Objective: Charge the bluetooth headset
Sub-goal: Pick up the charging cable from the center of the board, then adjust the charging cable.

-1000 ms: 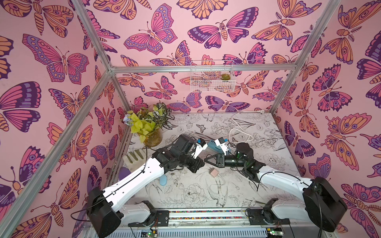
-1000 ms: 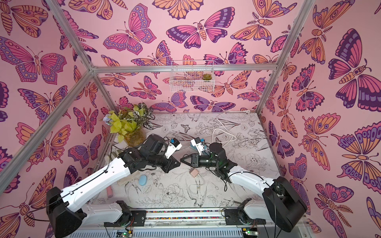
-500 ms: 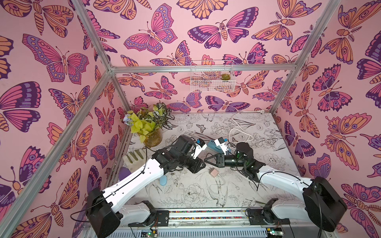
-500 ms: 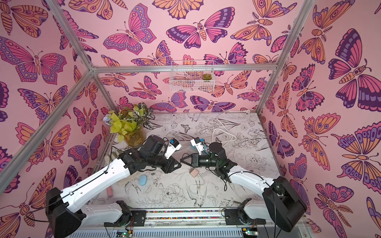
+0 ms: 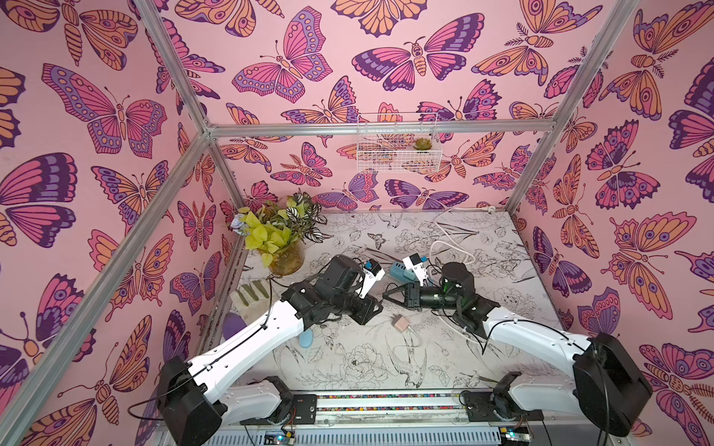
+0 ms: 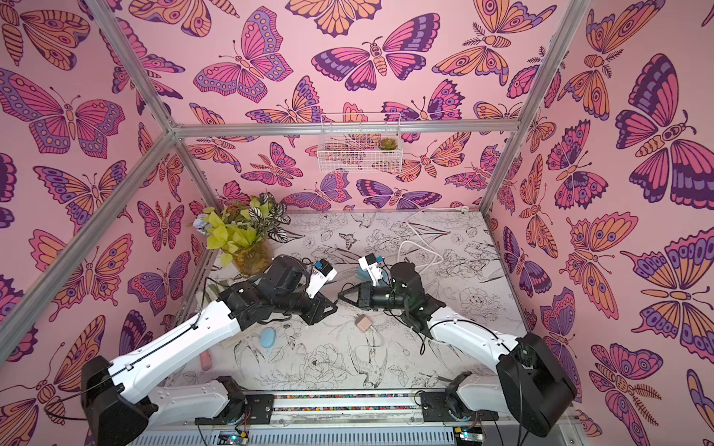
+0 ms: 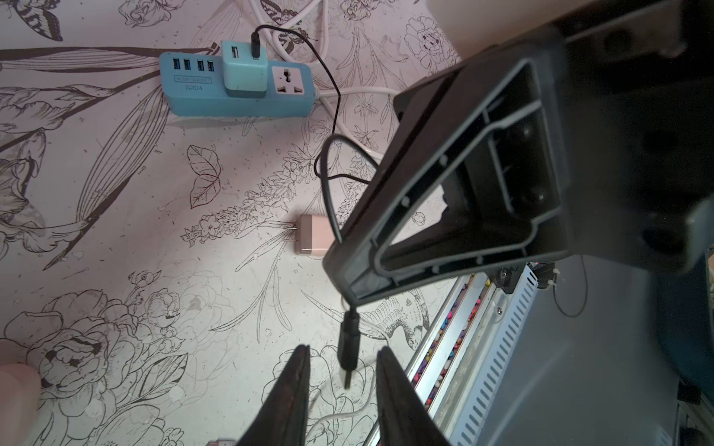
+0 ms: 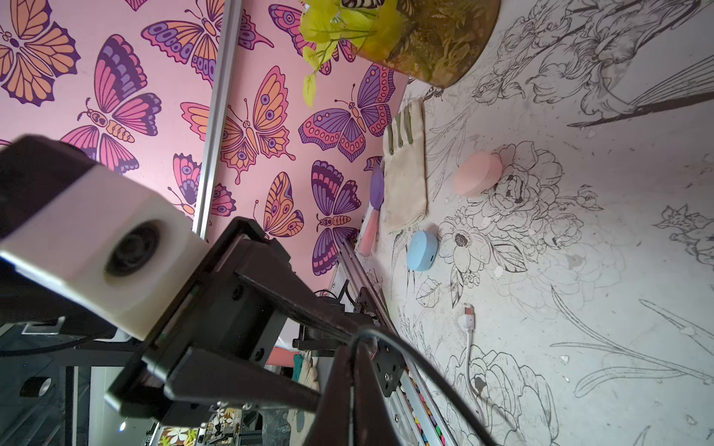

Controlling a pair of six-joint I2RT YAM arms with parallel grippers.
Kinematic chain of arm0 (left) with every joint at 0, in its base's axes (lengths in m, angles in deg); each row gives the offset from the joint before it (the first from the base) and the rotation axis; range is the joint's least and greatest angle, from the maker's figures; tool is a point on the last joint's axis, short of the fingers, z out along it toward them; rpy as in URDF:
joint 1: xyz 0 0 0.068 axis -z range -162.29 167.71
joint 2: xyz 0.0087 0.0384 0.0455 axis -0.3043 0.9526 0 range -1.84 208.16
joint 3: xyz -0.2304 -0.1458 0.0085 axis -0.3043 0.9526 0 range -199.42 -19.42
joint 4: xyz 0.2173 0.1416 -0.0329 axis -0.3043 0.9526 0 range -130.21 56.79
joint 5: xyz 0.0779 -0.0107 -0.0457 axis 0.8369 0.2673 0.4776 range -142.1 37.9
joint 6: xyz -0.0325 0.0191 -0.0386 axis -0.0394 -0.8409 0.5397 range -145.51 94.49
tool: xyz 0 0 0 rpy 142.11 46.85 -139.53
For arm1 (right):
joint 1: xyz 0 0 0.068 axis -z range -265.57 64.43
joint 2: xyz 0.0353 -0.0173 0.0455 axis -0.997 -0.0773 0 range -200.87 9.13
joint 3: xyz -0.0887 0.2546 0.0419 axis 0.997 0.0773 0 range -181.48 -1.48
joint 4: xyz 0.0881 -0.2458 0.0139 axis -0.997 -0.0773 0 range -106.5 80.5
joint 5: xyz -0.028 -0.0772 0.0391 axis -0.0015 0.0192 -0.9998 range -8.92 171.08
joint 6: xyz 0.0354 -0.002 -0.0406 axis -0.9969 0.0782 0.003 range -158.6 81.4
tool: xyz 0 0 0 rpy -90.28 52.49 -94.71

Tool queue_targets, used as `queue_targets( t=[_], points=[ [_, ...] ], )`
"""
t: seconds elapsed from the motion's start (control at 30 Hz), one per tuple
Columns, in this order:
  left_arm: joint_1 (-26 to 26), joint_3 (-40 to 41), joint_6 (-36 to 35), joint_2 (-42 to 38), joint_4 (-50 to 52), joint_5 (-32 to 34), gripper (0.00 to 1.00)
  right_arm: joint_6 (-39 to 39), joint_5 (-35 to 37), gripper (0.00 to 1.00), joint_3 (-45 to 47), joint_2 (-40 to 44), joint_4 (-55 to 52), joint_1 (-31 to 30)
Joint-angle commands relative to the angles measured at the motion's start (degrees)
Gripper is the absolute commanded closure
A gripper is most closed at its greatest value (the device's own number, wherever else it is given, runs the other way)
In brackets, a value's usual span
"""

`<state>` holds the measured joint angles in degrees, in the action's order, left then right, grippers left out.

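The bluetooth headset is a light-blue rounded case [image 5: 305, 340] [image 8: 422, 250] lying on the table beside the left arm, apart from both grippers. A black charging cable [image 7: 336, 116] runs from a teal charger [image 7: 245, 73] on the blue power strip [image 7: 193, 96]. My right gripper [image 8: 353, 345] [image 7: 347, 293] is shut on this cable just behind its plug. The black plug [image 7: 349, 347] hangs down between the fingers of my left gripper [image 7: 344, 351], which stands open without touching it. In both top views the two grippers meet tip to tip above mid-table [image 5: 376, 303] [image 6: 336, 301].
A pink wall adapter [image 7: 313, 239] [image 5: 400, 322] lies under the grippers, its white cable [image 8: 469, 347] trailing toward the front rail. A pink rounded case [image 8: 477, 179], a cloth glove [image 8: 405, 181] and a potted plant [image 5: 284, 239] sit at the left. White cord [image 5: 452, 239] loops at the back.
My left gripper's jaws have come apart and now flank the plug. Both arms have stayed almost where they were.
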<state>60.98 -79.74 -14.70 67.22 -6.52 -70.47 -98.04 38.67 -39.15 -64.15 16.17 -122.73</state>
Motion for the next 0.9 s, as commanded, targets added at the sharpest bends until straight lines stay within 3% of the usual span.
queue_targets(
  t=[0.0,0.3,0.37,0.43,0.53,0.7,0.87],
  points=[
    [-0.4,1.0,0.3,-0.6,-1.8,0.4,0.73,-1.2,0.5,1.0,-1.0,1.5,0.1,0.1],
    [-0.4,1.1,0.4,-0.4,-3.0,-0.8,0.91,-2.1,0.2,0.97,-0.6,1.6,1.2,0.2],
    [-0.4,1.2,0.4,-0.6,-3.0,-0.8,0.94,-1.8,0.2,0.92,-0.6,1.7,1.0,0.2],
    [-0.5,1.4,0.2,-0.8,-3.0,-0.8,0.96,0.1,0.3,0.77,-1.1,2.2,-1.6,0.2],
    [-1.0,1.8,-0.3,-0.9,-2.5,-2.7,0.96,6.4,-0.9,0.63,-3.3,3.8,-10.0,0.6],
    [-3.2,1.1,-2.1,-0.4,-0.1,-7.7,0.96,22.1,-2.9,0.62,-6.9,9.3,-27.4,3.6],
    [-3.9,-1.9,-5.6,1.8,4.6,-12.8,0.97,31.8,-3.6,0.56,-9.0,12.9,-32.8,6.5]
  ],
)
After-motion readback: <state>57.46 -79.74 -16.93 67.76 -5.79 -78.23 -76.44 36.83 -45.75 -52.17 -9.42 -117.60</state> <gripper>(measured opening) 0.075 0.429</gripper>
